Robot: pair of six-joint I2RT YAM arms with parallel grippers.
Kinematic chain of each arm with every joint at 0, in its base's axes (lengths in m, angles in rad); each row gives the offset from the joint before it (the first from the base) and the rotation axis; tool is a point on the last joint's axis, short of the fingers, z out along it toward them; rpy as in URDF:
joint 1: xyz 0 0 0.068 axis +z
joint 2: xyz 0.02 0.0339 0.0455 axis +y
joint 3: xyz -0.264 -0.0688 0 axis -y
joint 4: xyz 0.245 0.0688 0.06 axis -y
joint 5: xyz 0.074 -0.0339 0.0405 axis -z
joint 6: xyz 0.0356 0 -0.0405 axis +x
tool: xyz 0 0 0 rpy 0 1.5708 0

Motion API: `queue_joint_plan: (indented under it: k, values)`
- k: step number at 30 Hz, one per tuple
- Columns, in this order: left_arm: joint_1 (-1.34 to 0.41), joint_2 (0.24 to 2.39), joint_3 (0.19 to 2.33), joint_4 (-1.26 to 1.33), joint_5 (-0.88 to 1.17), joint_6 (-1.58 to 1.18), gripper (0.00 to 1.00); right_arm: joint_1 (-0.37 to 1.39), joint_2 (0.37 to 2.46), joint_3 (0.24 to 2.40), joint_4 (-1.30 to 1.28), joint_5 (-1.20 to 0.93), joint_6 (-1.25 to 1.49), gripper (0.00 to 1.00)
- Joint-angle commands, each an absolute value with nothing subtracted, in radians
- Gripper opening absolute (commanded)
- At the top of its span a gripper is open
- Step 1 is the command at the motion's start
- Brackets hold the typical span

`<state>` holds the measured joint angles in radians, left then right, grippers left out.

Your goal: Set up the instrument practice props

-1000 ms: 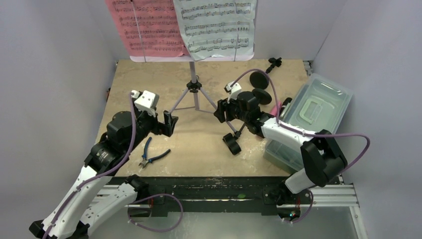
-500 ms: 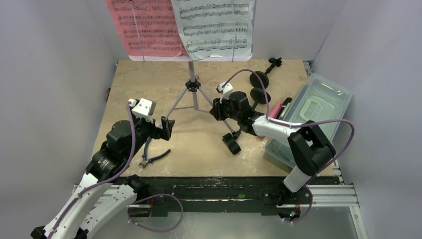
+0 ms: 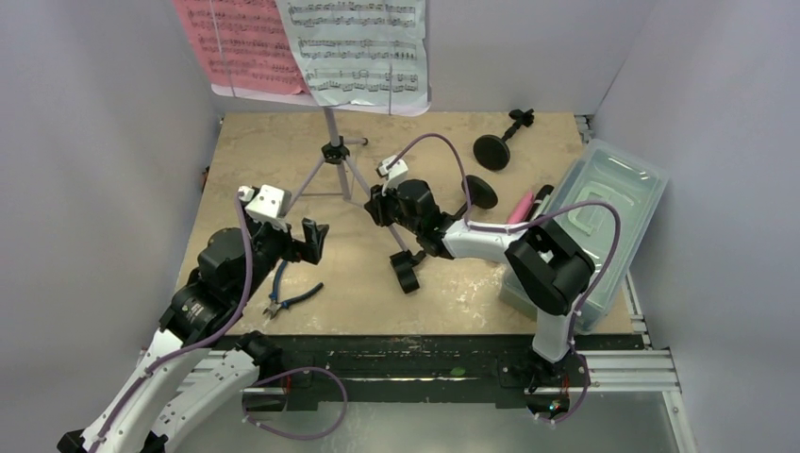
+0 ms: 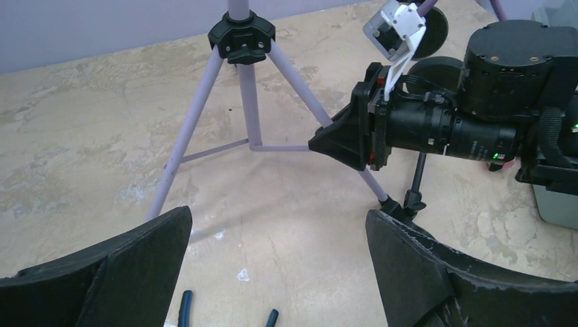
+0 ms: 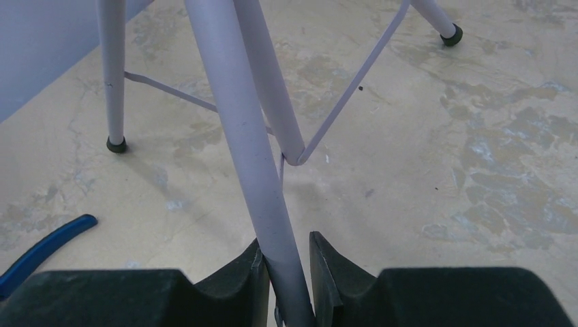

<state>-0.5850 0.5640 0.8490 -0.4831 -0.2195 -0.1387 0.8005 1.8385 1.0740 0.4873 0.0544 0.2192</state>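
Lavender tubing is pinched tight by the right gripper [image 5: 285, 272]: that's a leg [image 5: 262, 191] of the music stand [image 3: 328, 127], standing a little left of centre with pink page [image 3: 222, 42] and white page [image 3: 358, 47] propped on top. Gripping low looks chosen to shift it without tipping. The left gripper [image 4: 278, 228] hangs near-left, jaws wide apart, holding nothing, pliers [image 3: 283, 293] just nearer. Mottled beige tabletop [image 3: 453, 283], plain pale walls [image 3: 104, 189] on three sides. Poles [image 3: 491, 151] and pink microphone [image 3: 521, 205] wait right, by the tub [image 3: 613, 189].

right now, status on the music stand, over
Right gripper shut on music stand leg. Left gripper open, empty. Blue-handled pliers lie apart from stand.
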Motion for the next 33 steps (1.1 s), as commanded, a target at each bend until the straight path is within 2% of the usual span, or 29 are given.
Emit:
queue_joint_plan:
  k: [1,8,15,23,26,29,33]
  values:
    - [-0.585,0.560,0.890,-0.458,-0.237,-0.154,1.00,0.814,1.904,1.166,0.566,0.068,0.326,0.08]
    - [-0.586,0.580,0.856,-0.450,-0.224,-0.192,1.00,0.818,1.936,1.175,0.607,0.052,0.362,0.08]
    - [-0.585,0.654,0.773,-0.385,-0.179,-0.334,1.00,0.818,1.888,1.075,0.623,0.042,0.352,0.10]
    - [-0.585,0.771,0.708,-0.300,-0.141,-0.497,1.00,0.816,1.758,0.985,0.570,0.003,0.412,0.46]
    - [-0.586,0.802,0.674,-0.246,-0.095,-0.551,1.00,0.816,1.702,0.953,0.538,0.005,0.414,0.64]
    - [-0.586,0.837,0.656,-0.217,-0.103,-0.597,1.00,0.816,1.665,0.940,0.495,0.002,0.413,0.78]
    - [-0.581,0.892,0.654,-0.210,-0.163,-0.660,1.00,0.816,1.642,0.919,0.467,0.002,0.386,0.82]
